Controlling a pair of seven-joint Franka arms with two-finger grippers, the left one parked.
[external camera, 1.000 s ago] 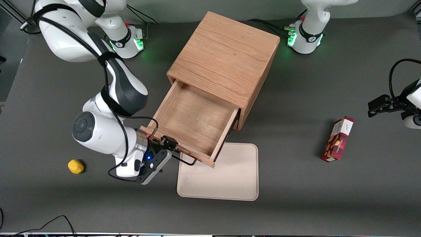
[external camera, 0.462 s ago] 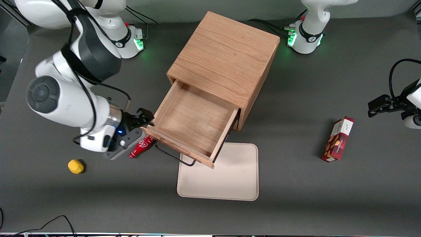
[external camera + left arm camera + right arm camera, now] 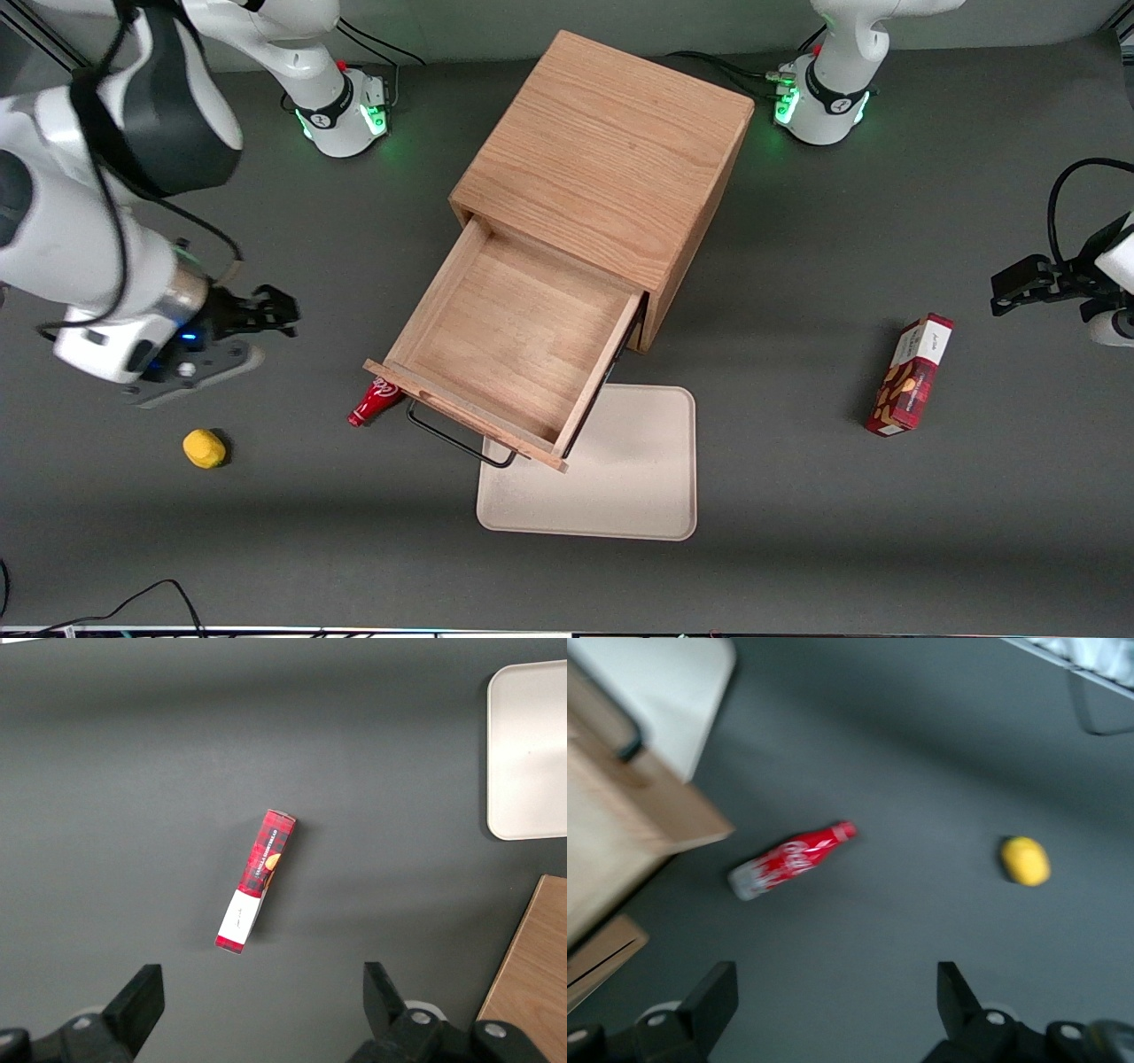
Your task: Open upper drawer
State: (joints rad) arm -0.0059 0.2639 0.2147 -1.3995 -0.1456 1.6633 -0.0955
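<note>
upper drawer (image 3: pixel 509 341) sits pulled way out – gripper (image 3: pixel 266 312) hangs well apart from it, jaws spread wide, holding nothing.

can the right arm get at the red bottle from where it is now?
Probably yes. The gripper hangs open above bare table toward the working arm's end, and the red bottle lies on its side beside the upper drawer, only its base end tucked under the drawer front.

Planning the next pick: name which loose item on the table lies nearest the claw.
The red bottle, beside the upper drawer. The yellow lemon-like object lies farther off.
</note>
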